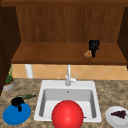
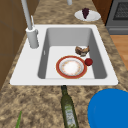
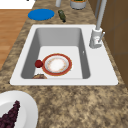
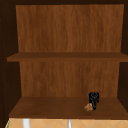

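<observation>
Looking at the lowest shelf [image 1: 50,53] of the wall cabinet, you see your right hand [image 1: 93,46] hanging fingers-down near the shelf's right end, with a small brown pastry-like item [image 1: 87,54] touching its fingertips [image 1: 93,53] on the side toward the shelf's left end and front edge. The fingers point down, fairly straight; whether they pinch the item you cannot tell. In the upper view the same right hand [image 4: 94,98] stands just behind and right of the brown item [image 4: 88,107]. Your left hand [image 1: 17,102] hangs far off, fingers drooping and relaxed, in the air near the blue plate [image 1: 16,114] at the counter's front left corner, so the right hand is the nearer by far.
</observation>
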Controlling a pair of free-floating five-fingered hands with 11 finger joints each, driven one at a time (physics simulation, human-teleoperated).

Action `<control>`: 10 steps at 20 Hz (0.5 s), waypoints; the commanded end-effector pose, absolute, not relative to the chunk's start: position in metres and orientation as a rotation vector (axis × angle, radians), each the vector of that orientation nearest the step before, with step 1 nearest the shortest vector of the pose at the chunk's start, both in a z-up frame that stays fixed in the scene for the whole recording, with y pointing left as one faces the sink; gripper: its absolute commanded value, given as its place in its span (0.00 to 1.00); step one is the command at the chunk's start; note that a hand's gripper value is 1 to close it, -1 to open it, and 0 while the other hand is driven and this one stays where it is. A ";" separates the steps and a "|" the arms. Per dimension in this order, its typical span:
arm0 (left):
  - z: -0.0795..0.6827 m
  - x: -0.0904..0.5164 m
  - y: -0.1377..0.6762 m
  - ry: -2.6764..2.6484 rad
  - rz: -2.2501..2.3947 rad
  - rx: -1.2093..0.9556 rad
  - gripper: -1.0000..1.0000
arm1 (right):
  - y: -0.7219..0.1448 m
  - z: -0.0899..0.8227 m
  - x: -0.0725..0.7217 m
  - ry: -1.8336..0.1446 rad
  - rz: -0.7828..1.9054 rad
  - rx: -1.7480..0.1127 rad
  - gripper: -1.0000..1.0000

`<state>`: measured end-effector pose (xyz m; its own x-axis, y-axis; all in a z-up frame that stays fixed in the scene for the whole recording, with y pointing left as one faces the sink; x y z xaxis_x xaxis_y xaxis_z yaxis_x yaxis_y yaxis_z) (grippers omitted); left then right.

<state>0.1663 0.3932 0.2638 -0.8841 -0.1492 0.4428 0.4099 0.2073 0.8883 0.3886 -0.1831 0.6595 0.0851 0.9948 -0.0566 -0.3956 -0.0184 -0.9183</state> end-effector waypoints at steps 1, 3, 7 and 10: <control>0.264 0.166 0.393 -2.053 -1.720 -0.242 0.50 | -0.183 0.651 0.358 -0.820 1.331 -0.959 1.00; 0.264 0.166 0.393 -2.053 -1.720 -0.242 0.50 | -0.183 0.650 0.341 -0.829 1.323 -0.949 1.00; 0.264 0.166 0.393 -2.053 -1.720 -0.242 0.50 | -0.183 0.642 0.307 -0.834 1.319 -0.948 1.00; 0.264 0.166 0.393 -2.053 -1.720 -0.242 0.50 | -0.183 0.635 0.282 -0.835 1.320 -0.951 1.00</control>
<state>0.1663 0.3932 0.2638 -0.8841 -0.1492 0.4428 0.4099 0.2073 0.8883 0.3053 -0.1830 0.6409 0.0846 0.9953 -0.0473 -0.4000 -0.0096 -0.9164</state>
